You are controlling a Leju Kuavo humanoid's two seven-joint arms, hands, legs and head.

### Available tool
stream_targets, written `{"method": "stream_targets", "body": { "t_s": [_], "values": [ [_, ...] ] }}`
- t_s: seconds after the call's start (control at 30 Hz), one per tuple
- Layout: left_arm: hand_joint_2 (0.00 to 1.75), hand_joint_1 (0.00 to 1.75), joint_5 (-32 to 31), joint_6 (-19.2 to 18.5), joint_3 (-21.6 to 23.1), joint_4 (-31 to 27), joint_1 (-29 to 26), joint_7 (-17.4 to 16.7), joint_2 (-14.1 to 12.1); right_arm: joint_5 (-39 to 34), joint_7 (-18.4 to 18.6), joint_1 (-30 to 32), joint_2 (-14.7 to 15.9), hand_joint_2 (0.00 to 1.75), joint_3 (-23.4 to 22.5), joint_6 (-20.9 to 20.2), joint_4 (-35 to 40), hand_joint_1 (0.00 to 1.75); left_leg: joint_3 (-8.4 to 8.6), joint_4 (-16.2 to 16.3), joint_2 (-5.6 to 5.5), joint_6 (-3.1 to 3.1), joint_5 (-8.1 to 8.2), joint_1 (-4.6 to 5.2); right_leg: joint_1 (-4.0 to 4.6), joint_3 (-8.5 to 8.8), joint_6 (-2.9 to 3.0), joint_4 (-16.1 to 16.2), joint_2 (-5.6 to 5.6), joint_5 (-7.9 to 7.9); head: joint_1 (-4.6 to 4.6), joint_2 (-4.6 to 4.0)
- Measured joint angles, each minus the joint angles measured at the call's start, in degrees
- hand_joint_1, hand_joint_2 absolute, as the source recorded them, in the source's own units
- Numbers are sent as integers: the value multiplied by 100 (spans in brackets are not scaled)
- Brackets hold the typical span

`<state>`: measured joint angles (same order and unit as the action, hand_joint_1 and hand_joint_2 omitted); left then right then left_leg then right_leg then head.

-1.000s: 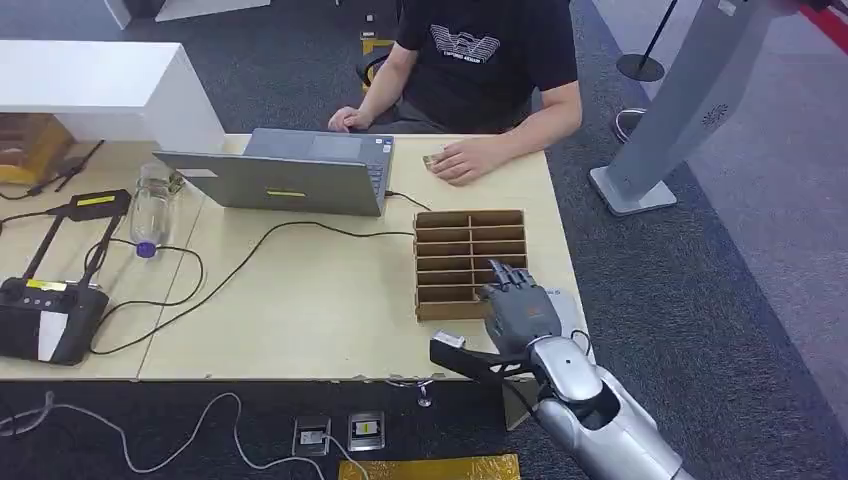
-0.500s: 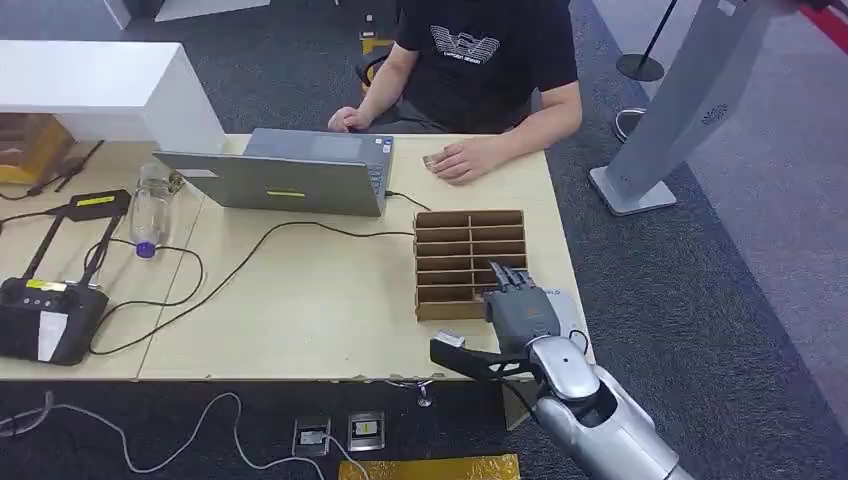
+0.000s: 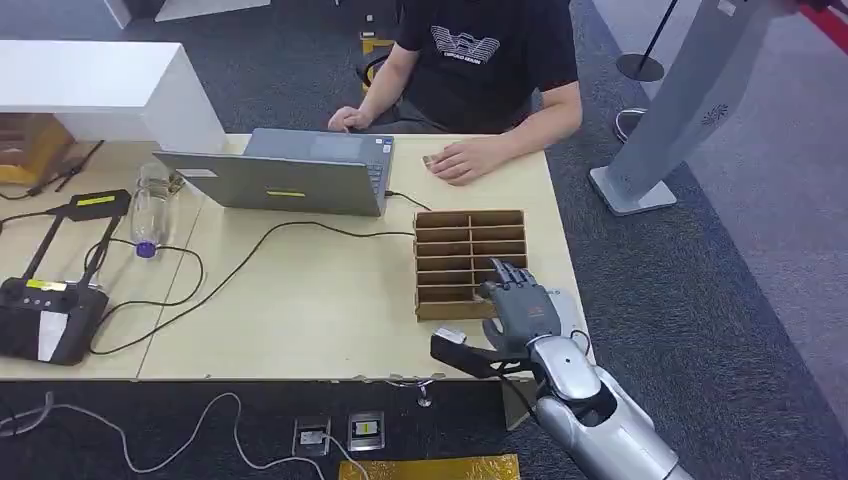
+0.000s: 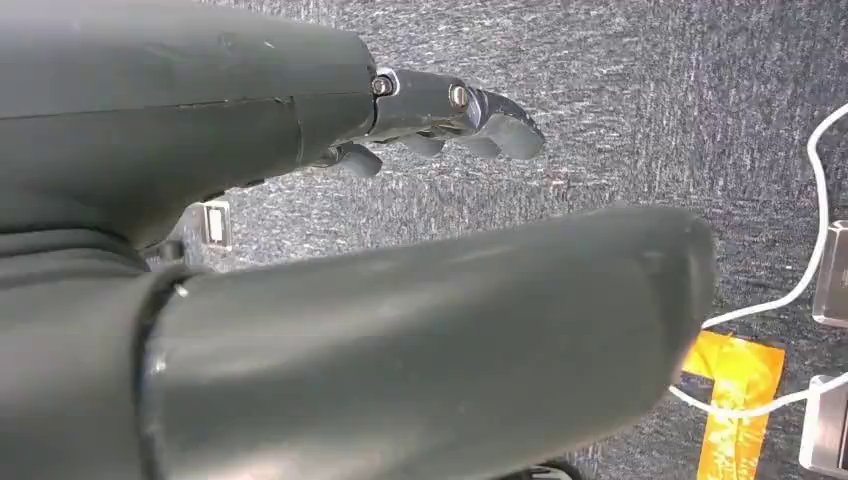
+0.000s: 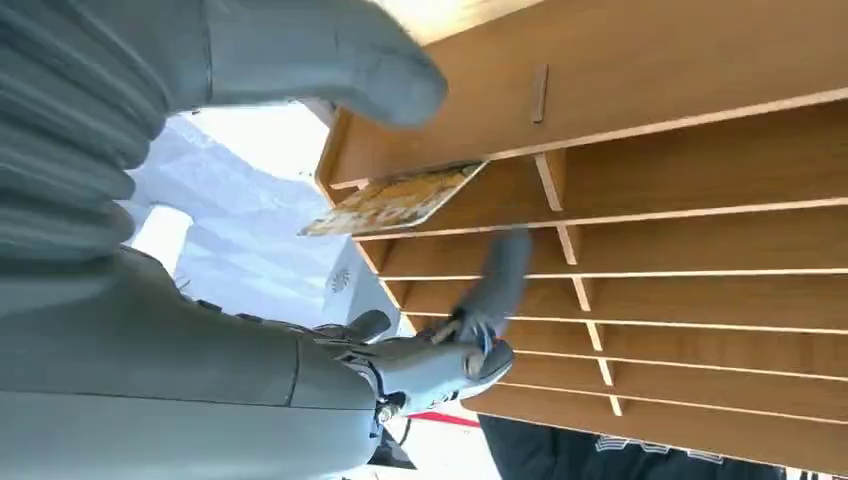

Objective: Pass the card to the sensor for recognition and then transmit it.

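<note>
A brown slotted cardboard box (image 3: 470, 240) lies on the table's right side. In the right wrist view a yellow patterned card (image 5: 395, 200) sticks out of one slot of the box (image 5: 700, 150) at its end nearest me. My right hand (image 3: 520, 305) hovers at that near right corner, fingers spread over the slots. From the wrist, the thumb (image 5: 330, 60) and a finger (image 5: 500, 280) stand either side of the card without touching it. A white flat pad (image 3: 568, 300) lies beside the box under the hand. My left hand (image 4: 400, 300) hangs over dark carpet, holding nothing.
A person sits at the table's far side with a hand (image 3: 465, 160) resting on it. A laptop (image 3: 290, 180), a clear bottle (image 3: 150, 205), a black device (image 3: 45, 315) and trailing cables (image 3: 250, 260) occupy the left and middle. The table's right edge is just beyond the box.
My right hand has shifted only slightly over the box's near corner; the card stays in its slot.
</note>
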<state>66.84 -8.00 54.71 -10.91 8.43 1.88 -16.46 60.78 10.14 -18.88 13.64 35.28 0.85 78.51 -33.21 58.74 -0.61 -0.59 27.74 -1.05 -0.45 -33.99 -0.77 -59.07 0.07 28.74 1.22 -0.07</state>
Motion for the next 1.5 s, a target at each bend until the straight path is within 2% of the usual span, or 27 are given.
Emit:
{"method": "stream_targets", "body": {
  "t_s": [0.7,1.13,1.5],
  "values": [
    [0,0,0,-2,0,2,0,0,0,-9,-37,0,0,175,0,107,-2,0,0,0,0,0,0,0,0,0,0,0,0,0,0,0],
    [0,0,0,20,96,0,0,0,0,-129,-85,0,-4,175,-11,404,-101,0,0,0,0,0,0,0,0,0,0,0,0,0,-2,0],
    [0,0,-18,63,122,0,0,-2,0,-61,221,50,24,175,-59,424,-151,0,1,0,1,0,0,0,0,-1,0,0,2,0,0,0]
  ]
}}
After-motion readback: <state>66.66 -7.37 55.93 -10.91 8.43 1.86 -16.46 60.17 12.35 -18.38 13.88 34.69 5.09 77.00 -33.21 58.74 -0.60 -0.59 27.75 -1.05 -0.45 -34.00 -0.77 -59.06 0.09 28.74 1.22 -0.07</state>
